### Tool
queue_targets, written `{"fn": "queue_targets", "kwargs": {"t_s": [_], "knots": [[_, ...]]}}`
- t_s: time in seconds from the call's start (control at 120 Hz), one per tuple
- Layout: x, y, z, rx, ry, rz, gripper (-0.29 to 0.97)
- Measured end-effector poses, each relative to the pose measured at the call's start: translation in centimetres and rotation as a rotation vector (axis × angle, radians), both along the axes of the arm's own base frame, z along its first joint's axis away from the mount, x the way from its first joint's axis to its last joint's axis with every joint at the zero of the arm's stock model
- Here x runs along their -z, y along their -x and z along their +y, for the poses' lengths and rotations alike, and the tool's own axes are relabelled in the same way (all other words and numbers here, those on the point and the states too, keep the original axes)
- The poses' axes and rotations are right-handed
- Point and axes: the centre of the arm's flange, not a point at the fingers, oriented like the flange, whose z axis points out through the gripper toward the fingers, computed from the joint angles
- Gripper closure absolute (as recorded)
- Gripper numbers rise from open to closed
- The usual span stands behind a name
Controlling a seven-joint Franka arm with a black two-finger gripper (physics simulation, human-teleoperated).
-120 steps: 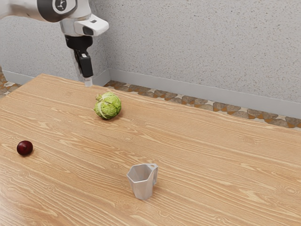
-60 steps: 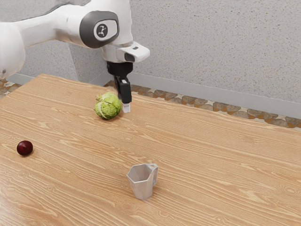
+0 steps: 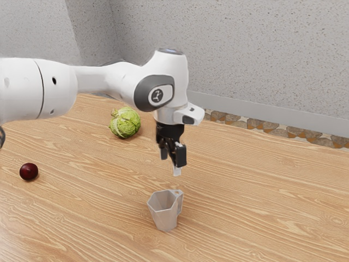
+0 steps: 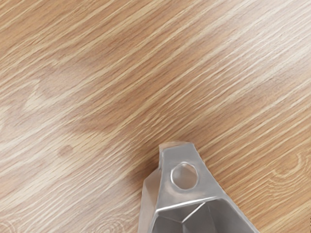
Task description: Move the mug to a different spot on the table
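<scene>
Speckled grey walls back a pale wood-grain counter, and the faceted silver-grey metal mug stands upright on it toward the near edge. It is well apart from the leafy green cabbage and the small dark-red round fruit. The white arm's black fingers hang just above the mug and a little toward the far side, over the handle. They are parted with a gap between them, hold nothing and touch nothing. The likeliest trouble, as I judge it, is a descent from this offset. One finger could land on the rim or on the handle rather than straddling a wall, and an empty mug this light would tip or skid across the smooth wood. The slanted facets add a second risk, since pads closing on angled planes may squeeze the mug upward or twist it out of the grip. The mug itself tapers from a wide angular mouth to a narrower base, with flat panels catching the light unevenly. In the wrist view the mug shows its handle as a stubby tab pierced by a round hole, right under the hand.
</scene>
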Motion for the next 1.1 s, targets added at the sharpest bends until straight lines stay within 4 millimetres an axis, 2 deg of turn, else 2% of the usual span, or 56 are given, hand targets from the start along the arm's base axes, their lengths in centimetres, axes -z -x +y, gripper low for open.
{"fn": "queue_targets", "kwargs": {"t_s": [0.1,0.225,0.6,0.75,0.85,1.017,1.1], "knots": [[3.7,0.4,-0.4,-0.046,-0.018,0.039,0.0],[7.1,0.5,-2.5,-0.073,-0.031,0.044,0.0],[13.7,-0.2,-2.8,-0.182,-0.071,0.066,0.0],[14.4,-0.2,-2.7,-0.211,-0.078,0.067,0.01],[14.6,-0.2,-2.6,-0.228,-0.082,0.068,0.11],[14.8,-0.1,-2.4,-0.25,-0.088,0.072,0.47],[14.7,-0.1,-2.3,-0.259,-0.092,0.073,0.55]]}}
